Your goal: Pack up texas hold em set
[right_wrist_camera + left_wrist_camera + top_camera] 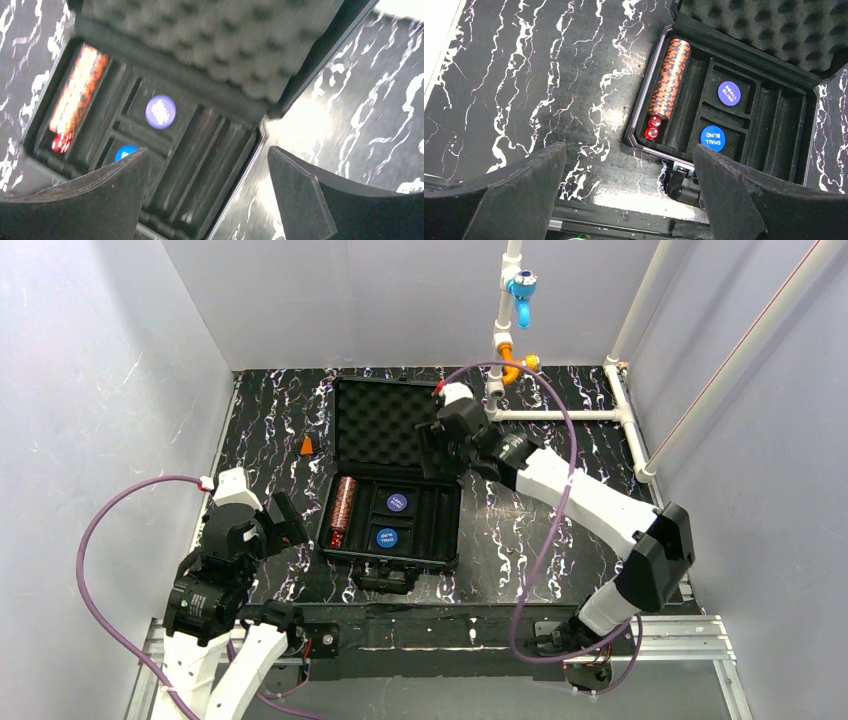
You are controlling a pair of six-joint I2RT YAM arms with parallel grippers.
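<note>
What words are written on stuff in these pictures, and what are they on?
"SMALL BLIND": on the purplish-blue disc.
"SMALL BLIND": on the brighter blue disc.
The same print is too small in the top view and blurred in the right wrist view.

Black marbled table bearing open briefcase, orange cone
</note>
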